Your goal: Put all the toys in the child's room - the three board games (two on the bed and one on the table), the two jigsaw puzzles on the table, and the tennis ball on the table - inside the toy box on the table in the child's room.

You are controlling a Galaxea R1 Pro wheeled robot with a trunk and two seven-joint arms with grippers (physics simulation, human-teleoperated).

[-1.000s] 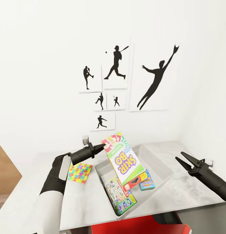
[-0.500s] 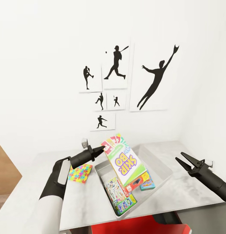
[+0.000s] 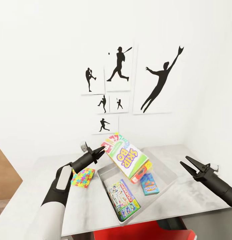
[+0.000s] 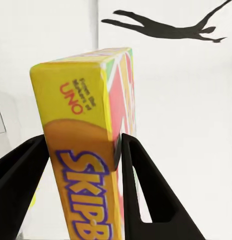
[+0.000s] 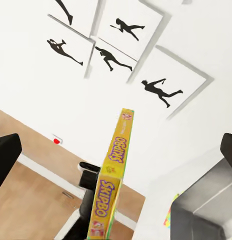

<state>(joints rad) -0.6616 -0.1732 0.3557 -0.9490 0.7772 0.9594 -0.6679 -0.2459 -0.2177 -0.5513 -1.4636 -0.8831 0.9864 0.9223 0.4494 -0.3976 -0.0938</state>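
A Skip-Bo board game point(image 3: 126, 157) is held tilted above the toy box point(image 3: 169, 173), clamped at its upper corner between the fingers of the left gripper point(image 3: 102, 151); in the left wrist view the box edge point(image 4: 91, 165) is seen pinched from both sides. The game is not yet judged to be inside, since the whole of it is still above the rim. Within the toy box, a flat illustrated box point(image 3: 122, 196) and a small blue box point(image 3: 149, 184) are already lying. A colourful jigsaw puzzle point(image 3: 82, 177) is left on the table point(image 3: 196, 196), just beside the box. The tennis ball cannot be made out. The right gripper point(image 3: 188, 164) is held wide apart and empty, well clear to the side. The left forearm is placed beside the puzzle, which is mostly in plain view.
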